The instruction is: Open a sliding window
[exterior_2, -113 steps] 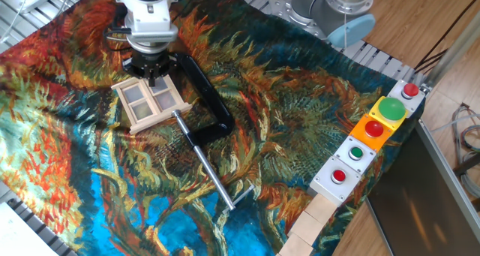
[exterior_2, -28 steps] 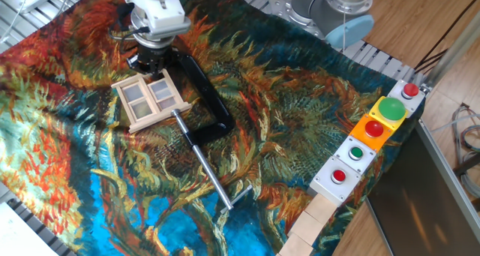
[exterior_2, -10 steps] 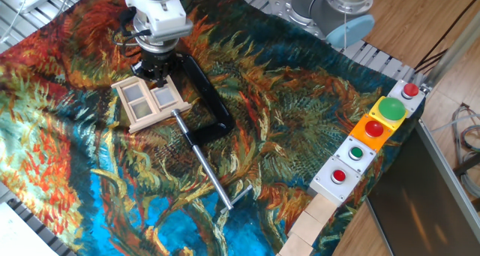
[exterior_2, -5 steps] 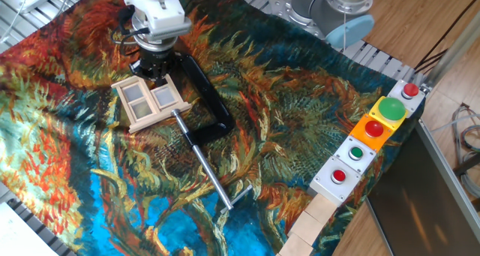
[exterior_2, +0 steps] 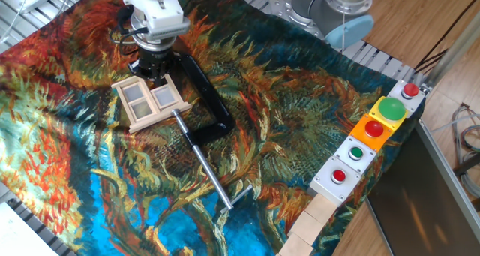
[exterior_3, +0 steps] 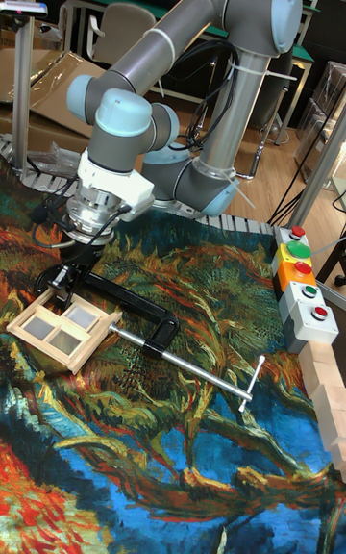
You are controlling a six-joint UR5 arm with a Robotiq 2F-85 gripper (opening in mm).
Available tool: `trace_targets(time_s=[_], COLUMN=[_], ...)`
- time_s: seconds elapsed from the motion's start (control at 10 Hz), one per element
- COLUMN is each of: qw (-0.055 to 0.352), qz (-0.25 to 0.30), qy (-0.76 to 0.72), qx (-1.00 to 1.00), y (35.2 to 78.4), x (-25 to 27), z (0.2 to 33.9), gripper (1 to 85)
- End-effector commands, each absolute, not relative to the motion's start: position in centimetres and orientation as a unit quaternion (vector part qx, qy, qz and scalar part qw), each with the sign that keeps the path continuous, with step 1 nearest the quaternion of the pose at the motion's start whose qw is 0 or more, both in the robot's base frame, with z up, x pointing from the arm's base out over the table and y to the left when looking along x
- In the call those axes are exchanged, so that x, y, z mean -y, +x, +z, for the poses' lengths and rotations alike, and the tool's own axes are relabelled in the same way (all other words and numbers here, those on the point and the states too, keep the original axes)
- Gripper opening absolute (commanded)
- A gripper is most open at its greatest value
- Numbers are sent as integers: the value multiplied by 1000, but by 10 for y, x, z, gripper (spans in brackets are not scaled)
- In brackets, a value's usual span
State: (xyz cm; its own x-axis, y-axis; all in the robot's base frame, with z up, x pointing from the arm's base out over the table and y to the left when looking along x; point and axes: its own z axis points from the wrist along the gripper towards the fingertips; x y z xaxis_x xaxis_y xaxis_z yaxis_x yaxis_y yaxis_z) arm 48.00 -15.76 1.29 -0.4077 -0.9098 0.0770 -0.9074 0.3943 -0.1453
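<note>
The sliding window [exterior_2: 150, 102] is a small pale wooden frame with four greyish panes, lying flat on the patterned cloth at the upper left. In the tall fixed view the sliding window [exterior_3: 61, 327] sits at the left. My gripper [exterior_2: 154, 76] points straight down at the window's far edge, its dark fingers together and its tips at or just above the top rail. The same gripper [exterior_3: 79, 273] tapers to a narrow tip over the frame's far edge. Nothing is held between the fingers.
A black C-clamp [exterior_2: 202, 94] with a long steel rod [exterior_2: 206, 173] lies right beside the window, touching its right side. A box of coloured buttons [exterior_2: 371, 136] and wooden blocks [exterior_2: 315, 218] line the right table edge. My own arm's base [exterior_2: 330, 8] stands behind.
Over the last second the gripper has barely moved along the window's far edge. The window and clamp have not visibly moved.
</note>
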Motion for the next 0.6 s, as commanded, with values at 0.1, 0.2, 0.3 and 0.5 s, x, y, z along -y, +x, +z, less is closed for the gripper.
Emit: trace_targets(time_s=[0.1, 0.2, 0.3, 0.5], qw=[14, 12, 12, 12], qz=[-75, -74, -74, -74], qy=[-540, -539, -538, -536], qx=[-838, -839, -839, -841], y=[482, 482, 482, 479], x=[151, 149, 150, 154], z=[12, 14, 14, 16], gripper=[13, 13, 13, 13])
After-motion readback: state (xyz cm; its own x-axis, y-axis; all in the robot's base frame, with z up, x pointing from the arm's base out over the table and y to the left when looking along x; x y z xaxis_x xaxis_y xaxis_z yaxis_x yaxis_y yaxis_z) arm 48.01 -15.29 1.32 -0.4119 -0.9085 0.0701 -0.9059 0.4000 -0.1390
